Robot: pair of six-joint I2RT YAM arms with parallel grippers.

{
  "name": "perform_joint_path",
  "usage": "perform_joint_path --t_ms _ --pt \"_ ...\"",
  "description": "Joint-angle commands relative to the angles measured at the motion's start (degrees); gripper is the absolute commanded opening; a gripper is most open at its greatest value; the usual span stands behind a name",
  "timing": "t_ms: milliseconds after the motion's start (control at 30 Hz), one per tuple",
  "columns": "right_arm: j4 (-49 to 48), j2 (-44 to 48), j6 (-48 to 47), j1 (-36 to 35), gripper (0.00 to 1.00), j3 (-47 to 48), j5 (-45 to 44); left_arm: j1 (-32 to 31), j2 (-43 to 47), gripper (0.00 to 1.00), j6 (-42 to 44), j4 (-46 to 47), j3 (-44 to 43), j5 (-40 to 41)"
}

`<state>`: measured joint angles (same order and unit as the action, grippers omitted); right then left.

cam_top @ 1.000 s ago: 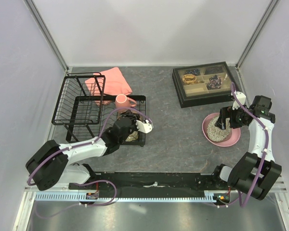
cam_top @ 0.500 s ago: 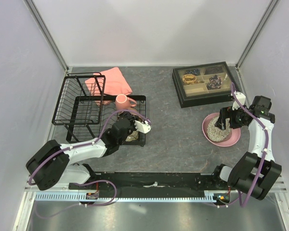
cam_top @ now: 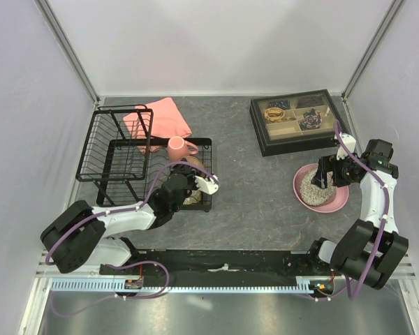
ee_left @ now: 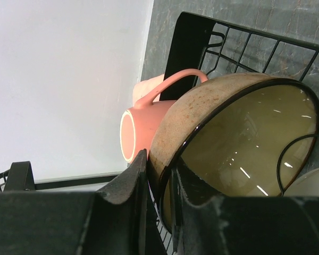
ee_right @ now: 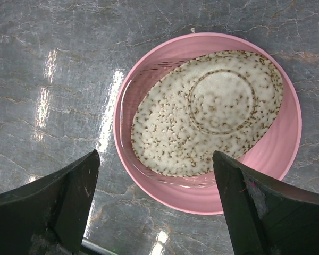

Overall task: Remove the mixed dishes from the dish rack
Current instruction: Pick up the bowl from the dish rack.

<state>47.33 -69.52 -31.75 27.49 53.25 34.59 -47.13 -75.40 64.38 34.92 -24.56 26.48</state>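
Note:
The black wire dish rack (cam_top: 119,157) stands at the left. My left gripper (cam_top: 184,180) is over its flat base, shut on the rim of the small brown bowl (ee_left: 234,143), one finger outside and one inside. The bowl is tilted on edge. The pink mug (cam_top: 177,146) sits just behind it in the rack and also shows in the left wrist view (ee_left: 146,127). The pink plate (cam_top: 342,201) lies on the table at the right with the grey speckled bowl (cam_top: 314,187) upside down on it. My right gripper (cam_top: 326,174) hovers open above them (ee_right: 155,156).
A pink folded cloth (cam_top: 169,116) lies behind the rack. A black compartmented tray of trinkets (cam_top: 297,120) sits at the back right, just beyond the plate. Grey table (cam_top: 255,188) lies between the rack and the plate. White walls enclose three sides.
My left gripper has shifted slightly over the rack base with the brown bowl's rim in it. The right arm, plate and speckled bowl have not moved.

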Motion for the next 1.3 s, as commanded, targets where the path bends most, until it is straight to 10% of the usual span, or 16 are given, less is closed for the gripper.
perform_joint_path --t_ms 0,633,1267 --pt "-1.1 -0.6 -0.6 -0.3 0.95 -0.3 -0.1 -0.5 -0.3 0.02 -0.3 8.0 0.8 -0.4" --pt "-1.3 -1.6 -0.6 -0.2 0.95 -0.4 -0.3 -0.5 5.0 0.02 1.4 9.9 2.5 -0.3" --pt "-1.2 -2.2 -0.7 -0.3 0.95 -0.4 -0.5 -0.5 -8.2 0.02 13.4 41.2 8.7 0.9"
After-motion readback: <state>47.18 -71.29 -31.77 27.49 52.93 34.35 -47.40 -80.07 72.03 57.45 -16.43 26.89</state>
